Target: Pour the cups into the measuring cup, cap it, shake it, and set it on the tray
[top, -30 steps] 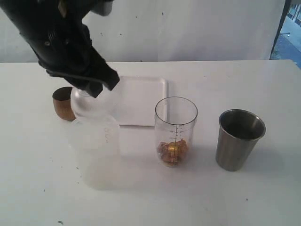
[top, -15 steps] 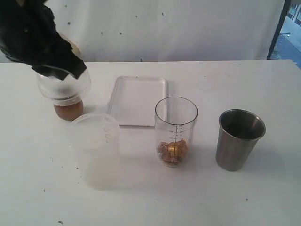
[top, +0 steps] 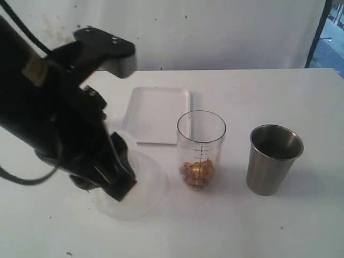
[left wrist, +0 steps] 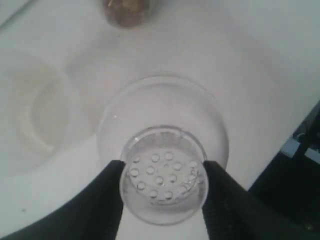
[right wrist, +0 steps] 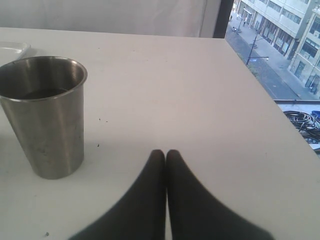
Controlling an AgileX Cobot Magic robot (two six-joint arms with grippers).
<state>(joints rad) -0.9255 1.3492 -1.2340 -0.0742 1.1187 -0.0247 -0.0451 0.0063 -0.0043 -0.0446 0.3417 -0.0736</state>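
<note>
**A:** Exterior. Measuring cup (top: 201,145): centre, uncapped, gold pieces at the bottom. Tray (top: 158,113): just beyond it, slightly left. Your left arm (top: 59,123): left of the cup, over the frosted tub (top: 142,188).

**B:** Left wrist?

**A:** Left gripper (left wrist: 162,172): clamped on the strainer cap (left wrist: 162,110) at its neck. Likely light, stiff and slippery, so grip it there.

**B:** Right wrist?

**A:** Right gripper (right wrist: 165,165): closed and empty. Steel tumbler (right wrist: 42,115): near, not touching.

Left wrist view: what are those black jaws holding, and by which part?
A clear domed cap, clamped between the jaws across its narrow perforated neck.
</note>
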